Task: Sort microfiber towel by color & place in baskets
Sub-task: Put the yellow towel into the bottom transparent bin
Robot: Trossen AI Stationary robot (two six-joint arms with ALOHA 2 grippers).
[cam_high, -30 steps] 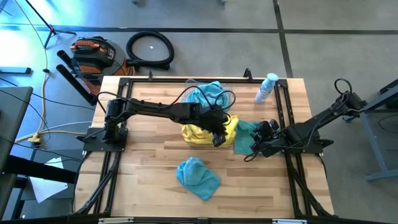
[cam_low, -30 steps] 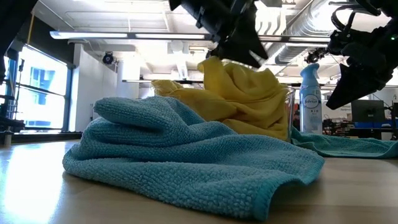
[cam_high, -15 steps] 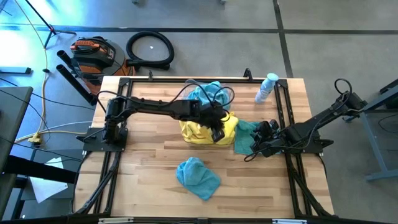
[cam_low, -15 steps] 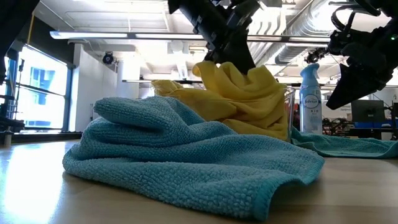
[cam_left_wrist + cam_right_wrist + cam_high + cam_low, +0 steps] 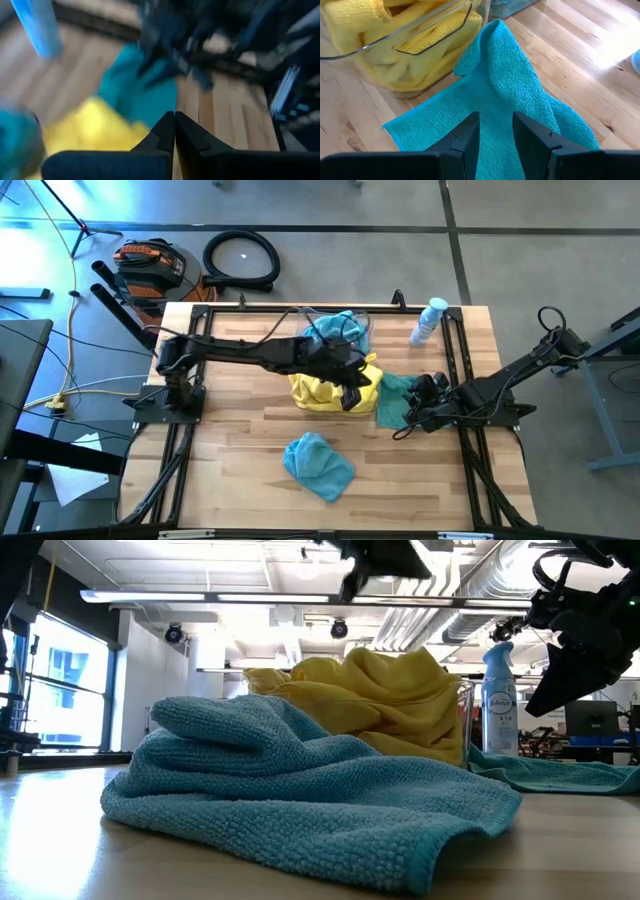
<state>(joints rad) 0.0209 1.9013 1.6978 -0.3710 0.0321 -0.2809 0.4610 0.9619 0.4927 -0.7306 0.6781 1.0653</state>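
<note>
Yellow towels binned, teal ones spread about

Left gripper (image 5: 174, 131) is clenched with nothing between its fingers, poised above the heap of yellow microfiber towels (image 5: 325, 390) that fills one clear basket (image 5: 427, 22) at the middle of the bench (image 5: 240, 470). Behind it, toward the far edge, teal towels (image 5: 338, 328) lie bunched where the second basket stands. Right gripper (image 5: 495, 131) hovers with its fingers parted and nothing between them, just over a teal towel (image 5: 512, 95) spread flat on the bench beside the yellow-filled basket. Another teal towel (image 5: 318, 463) lies crumpled alone near the front edge. A spray bottle (image 5: 429, 320) stands at the far right corner.
</note>
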